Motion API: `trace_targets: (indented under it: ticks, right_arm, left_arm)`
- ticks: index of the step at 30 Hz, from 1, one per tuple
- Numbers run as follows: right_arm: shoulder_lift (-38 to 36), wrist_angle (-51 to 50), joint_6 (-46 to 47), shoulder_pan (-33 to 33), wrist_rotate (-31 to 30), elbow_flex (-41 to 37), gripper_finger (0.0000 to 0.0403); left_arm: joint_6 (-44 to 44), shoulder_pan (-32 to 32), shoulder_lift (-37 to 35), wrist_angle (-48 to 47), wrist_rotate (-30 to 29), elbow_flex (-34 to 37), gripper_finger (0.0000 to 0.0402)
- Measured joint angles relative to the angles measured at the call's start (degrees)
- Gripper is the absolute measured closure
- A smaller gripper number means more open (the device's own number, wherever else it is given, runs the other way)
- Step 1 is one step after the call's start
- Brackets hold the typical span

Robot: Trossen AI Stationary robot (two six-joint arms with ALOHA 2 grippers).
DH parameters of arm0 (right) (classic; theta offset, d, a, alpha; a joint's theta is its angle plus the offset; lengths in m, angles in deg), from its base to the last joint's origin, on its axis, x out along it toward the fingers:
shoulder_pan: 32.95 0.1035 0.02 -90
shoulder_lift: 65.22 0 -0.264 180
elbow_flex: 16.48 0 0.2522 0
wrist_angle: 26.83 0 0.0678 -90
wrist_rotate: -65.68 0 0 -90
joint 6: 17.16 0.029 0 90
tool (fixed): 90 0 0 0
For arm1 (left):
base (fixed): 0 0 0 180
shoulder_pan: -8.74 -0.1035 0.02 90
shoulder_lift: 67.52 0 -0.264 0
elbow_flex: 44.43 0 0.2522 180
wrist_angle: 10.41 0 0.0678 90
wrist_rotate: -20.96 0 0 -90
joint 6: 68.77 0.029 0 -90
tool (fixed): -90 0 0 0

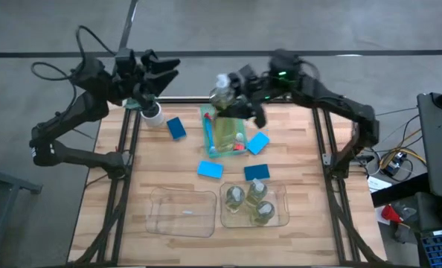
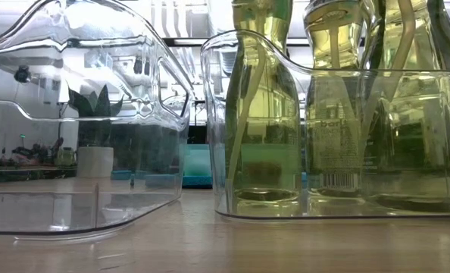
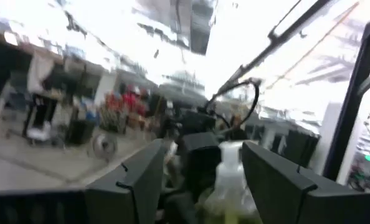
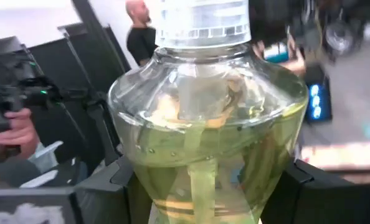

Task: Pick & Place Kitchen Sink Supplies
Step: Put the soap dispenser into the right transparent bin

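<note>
High view shows the right gripper [image 1: 232, 97] over the tabletop's far edge, jaws pinching a clear bottle [image 1: 221, 93] of yellow-green liquid below its shoulder, probably heavy, rigid and slippery, while the left gripper [image 1: 161, 72] waits spread near the far-left corner.

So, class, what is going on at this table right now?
The right tool is shut on a clear bottle of yellow-green liquid, held up over the green tray. Three more bottles already stand in the right clear bin; the left bin holds none. Four blue sponges lie on the table. The left tool waits, open, above the potted plant.
</note>
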Motion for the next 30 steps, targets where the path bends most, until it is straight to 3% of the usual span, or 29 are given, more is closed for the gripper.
trace_targets:
  ticks: [6,11,18,30]
  right_arm:
    - [-8.56,-4.43,-4.68,0.57,-4.94,-0.69,0.0199]
    - [-15.4,-19.97,-11.38,5.25,-20.57,-1.44,0.0199]
    - [-25.34,-27.45,-9.53,18.7,-43.28,-8.88,0.0199]
    - [-39.88,-24.06,6.44,47.05,-76.99,-34.08,0.0199]
  left_arm:
    - [0.18,0.01,-0.37,0.32,-3.92,0.13,0.019]
    - [-0.03,0.0,-0.08,0.36,-4.83,0.13,0.0192]
    - [-0.17,0.0,0.86,0.03,-7.44,0.2,0.0193]
    - [-3.17,0.02,2.84,-0.45,-9.24,0.22,0.0193]
